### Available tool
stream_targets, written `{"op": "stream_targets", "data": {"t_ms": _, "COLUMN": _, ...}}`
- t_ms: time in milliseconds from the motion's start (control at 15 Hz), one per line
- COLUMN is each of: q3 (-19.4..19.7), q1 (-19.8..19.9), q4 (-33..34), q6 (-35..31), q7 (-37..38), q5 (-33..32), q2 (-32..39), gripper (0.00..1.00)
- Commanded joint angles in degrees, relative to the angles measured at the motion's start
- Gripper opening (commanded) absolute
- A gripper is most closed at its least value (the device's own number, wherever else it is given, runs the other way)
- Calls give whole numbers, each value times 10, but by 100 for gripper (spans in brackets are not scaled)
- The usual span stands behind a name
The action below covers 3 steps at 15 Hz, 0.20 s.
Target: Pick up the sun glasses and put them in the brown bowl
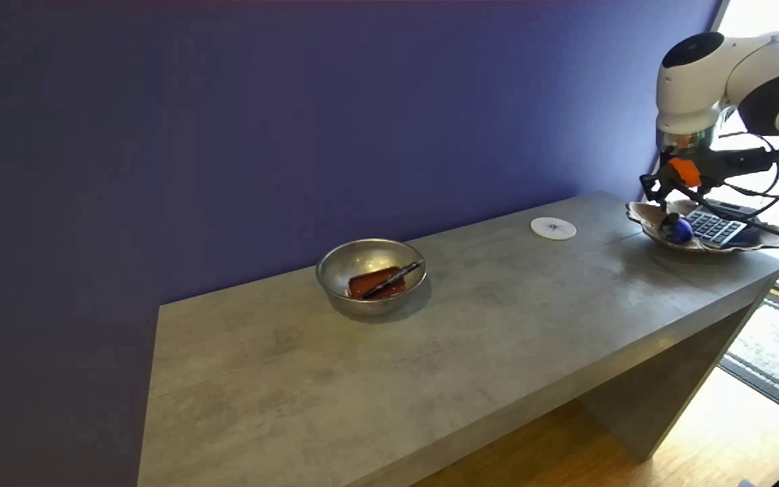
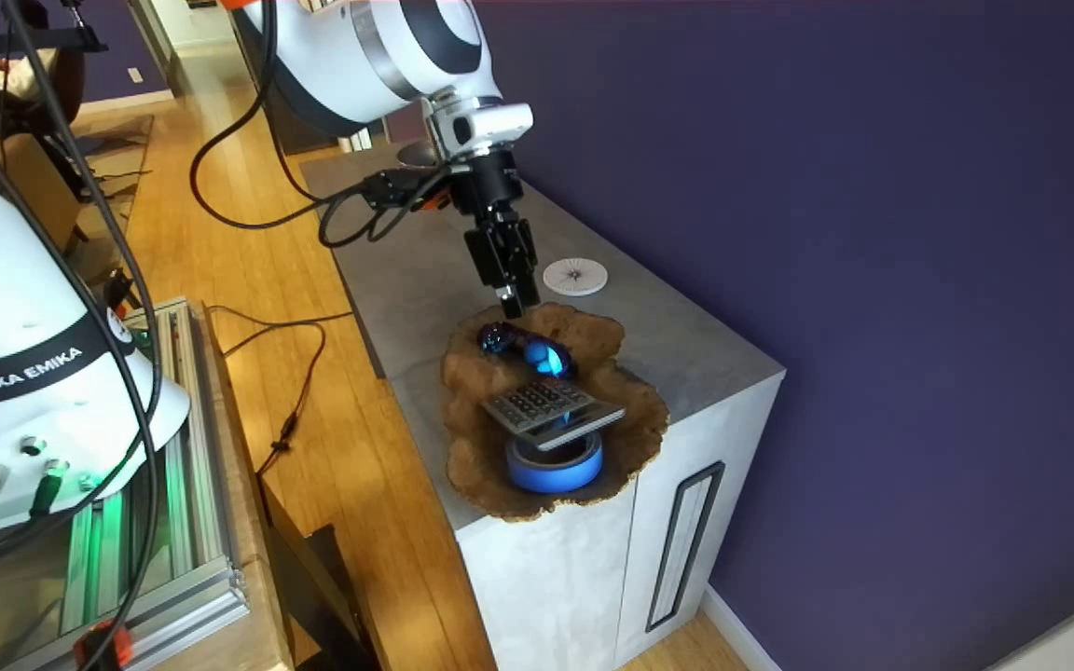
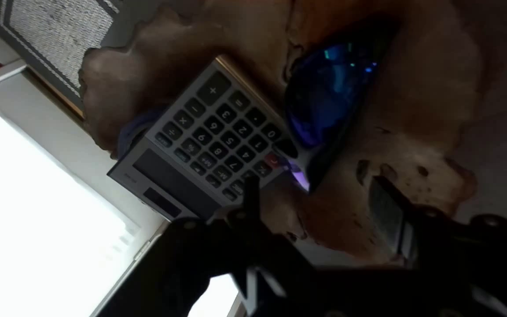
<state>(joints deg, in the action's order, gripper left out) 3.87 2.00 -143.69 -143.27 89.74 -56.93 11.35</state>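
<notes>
Your gripper (image 2: 519,300) points down over the brown bowl (image 2: 640,415), its two fingers (image 3: 385,213) apart. Inside that bowl lie the sun glasses (image 3: 324,97), dark with a shiny blue lens, just below those fingers and close beside the grey calculator (image 3: 218,147).

The calculator (image 3: 218,145) covers most of the tape roll (image 3: 135,123) in the wrist view, whose lower edge cuts off the dark, blurred gripper (image 3: 317,200)
</notes>
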Motion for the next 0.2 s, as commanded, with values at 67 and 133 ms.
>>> {"op": "stream_targets", "data": {"t_ms": 67, "q3": -5, "q1": -14, "q4": -10, "q6": -34, "q7": -11, "q5": 3, "q2": -23, "gripper": 79}}
{"op": "stream_targets", "data": {"t_ms": 133, "q3": -11, "q1": -19, "q4": -20, "q6": -46, "q7": -12, "q5": 2, "q2": -38, "gripper": 85}}
